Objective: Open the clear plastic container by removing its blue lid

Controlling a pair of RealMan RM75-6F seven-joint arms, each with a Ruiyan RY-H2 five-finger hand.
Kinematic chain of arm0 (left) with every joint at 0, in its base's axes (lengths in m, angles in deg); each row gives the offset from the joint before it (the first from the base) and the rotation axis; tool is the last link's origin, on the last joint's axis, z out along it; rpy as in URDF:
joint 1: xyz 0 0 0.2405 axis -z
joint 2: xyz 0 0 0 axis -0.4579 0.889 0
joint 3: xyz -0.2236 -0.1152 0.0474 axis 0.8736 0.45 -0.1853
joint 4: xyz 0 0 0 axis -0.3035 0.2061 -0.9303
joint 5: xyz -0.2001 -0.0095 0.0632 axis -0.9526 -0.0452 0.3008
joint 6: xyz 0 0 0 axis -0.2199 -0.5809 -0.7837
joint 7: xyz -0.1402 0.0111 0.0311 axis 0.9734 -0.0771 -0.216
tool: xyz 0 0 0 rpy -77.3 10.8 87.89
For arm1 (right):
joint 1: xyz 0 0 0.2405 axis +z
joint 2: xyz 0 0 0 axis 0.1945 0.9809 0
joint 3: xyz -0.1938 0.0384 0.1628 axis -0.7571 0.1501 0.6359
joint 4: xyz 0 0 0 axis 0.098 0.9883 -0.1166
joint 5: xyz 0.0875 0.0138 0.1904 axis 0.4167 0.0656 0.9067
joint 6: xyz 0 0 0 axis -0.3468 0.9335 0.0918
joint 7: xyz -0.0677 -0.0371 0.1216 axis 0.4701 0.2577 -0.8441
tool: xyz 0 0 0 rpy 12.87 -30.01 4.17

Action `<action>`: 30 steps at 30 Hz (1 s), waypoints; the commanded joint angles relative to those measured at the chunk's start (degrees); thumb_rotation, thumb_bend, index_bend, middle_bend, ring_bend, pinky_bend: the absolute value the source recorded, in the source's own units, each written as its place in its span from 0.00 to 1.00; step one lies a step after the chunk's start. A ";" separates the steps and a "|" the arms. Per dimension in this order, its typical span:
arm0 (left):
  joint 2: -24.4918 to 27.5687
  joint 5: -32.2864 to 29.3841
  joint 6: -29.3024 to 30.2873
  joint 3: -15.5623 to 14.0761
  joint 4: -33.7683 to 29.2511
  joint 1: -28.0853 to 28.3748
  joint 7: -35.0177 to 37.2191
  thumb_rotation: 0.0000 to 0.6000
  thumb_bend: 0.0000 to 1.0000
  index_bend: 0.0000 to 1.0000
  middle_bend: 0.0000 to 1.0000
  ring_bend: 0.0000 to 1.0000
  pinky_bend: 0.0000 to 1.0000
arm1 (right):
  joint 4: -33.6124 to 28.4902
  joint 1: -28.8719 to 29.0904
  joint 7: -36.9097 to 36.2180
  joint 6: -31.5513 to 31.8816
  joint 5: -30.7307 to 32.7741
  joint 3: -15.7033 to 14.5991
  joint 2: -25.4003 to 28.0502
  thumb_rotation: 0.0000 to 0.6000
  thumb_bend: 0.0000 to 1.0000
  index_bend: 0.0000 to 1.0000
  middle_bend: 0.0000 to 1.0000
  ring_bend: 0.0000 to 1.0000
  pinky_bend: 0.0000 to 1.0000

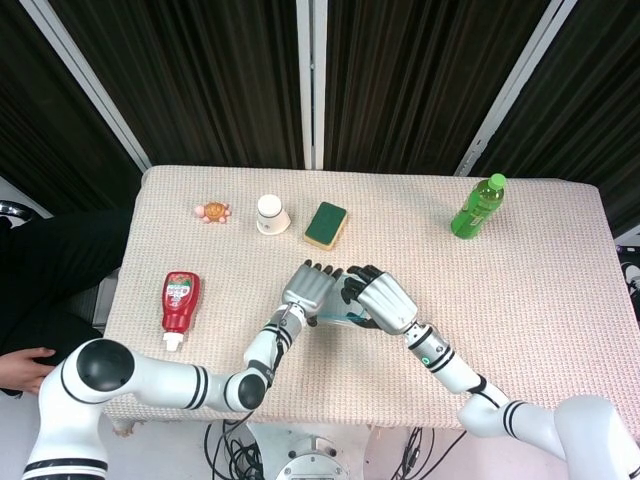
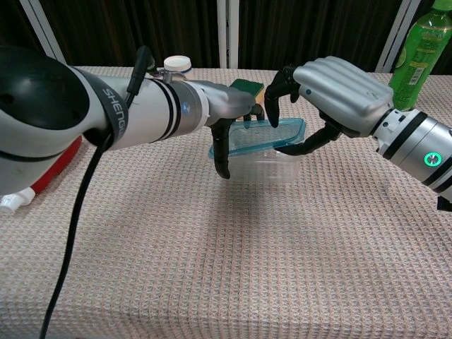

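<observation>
The clear plastic container (image 2: 272, 167) stands mid-table, and its blue lid (image 2: 258, 134) is tilted, the right edge raised off the rim. My right hand (image 2: 332, 93) grips that raised edge between thumb and fingers. My left hand (image 2: 227, 121) holds the container's left side, thumb hanging down its front wall. From the head view both hands, left hand (image 1: 308, 288) and right hand (image 1: 378, 298), nearly meet over the box, and only a strip of the blue lid (image 1: 338, 318) shows beneath them.
A green bottle (image 1: 477, 206) stands at the back right. A green sponge (image 1: 326, 224), a white cup (image 1: 270, 213) and a small toy (image 1: 212, 211) line the back. A ketchup bottle (image 1: 180, 303) lies at the left. A person (image 1: 40, 270) sits beyond the left edge.
</observation>
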 commanded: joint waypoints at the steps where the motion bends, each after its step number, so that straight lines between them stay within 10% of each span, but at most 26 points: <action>1: 0.32 -0.08 0.05 0.08 -0.45 0.03 0.08 1.00 0.00 0.16 0.28 0.20 0.18 | 0.88 -0.01 0.58 0.44 -0.68 -0.64 -0.93 1.00 0.42 0.58 0.48 0.28 0.41; 18: 6.00 -1.48 -0.23 0.05 -5.66 -1.69 2.52 1.00 0.00 0.00 0.01 0.00 0.02 | 14.58 -1.93 -3.43 10.26 -3.36 -1.58 -8.89 1.00 0.48 0.81 0.55 0.35 0.42; 30: 11.51 3.46 0.61 -2.48 -8.80 -6.46 8.10 1.00 0.00 0.00 0.00 0.00 0.00 | 18.88 -0.88 -1.12 14.44 -3.00 0.48 -8.41 1.00 0.56 0.85 0.58 0.38 0.37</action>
